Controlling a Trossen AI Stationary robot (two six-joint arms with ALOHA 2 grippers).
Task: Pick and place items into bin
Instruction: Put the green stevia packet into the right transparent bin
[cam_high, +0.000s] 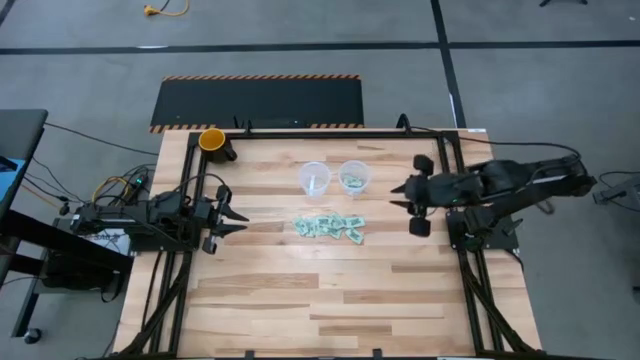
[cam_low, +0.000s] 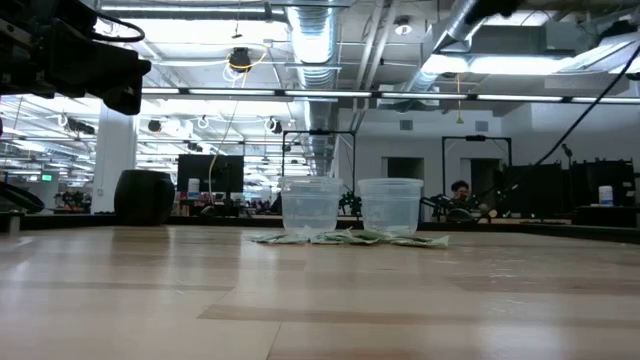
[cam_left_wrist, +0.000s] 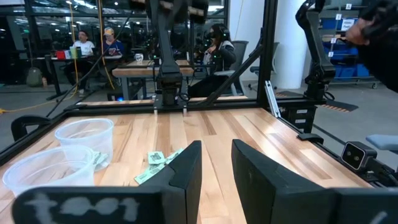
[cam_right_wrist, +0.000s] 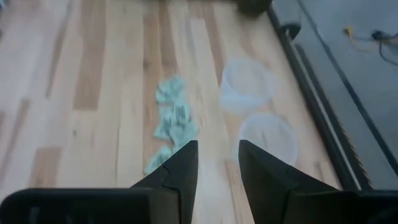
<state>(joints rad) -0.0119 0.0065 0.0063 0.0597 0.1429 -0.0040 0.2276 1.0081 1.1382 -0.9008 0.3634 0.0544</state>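
Observation:
The items are small pale green-and-white crinkly pieces lying in a loose pile at the middle of the table, also seen in the low view and both wrist views. Just beyond the pile stand two clear plastic cups; the left one looks empty and the right one has a few green pieces inside. My left gripper hovers open, left of the pile. My right gripper is open, raised to the right of the cups and tilted down toward the table.
An orange cup stands at the table's far left corner, showing dark in the low view. Black frame rails run along the table's left, right and far sides. Bare wood lies on the near side of the pile. People sit in the room beyond.

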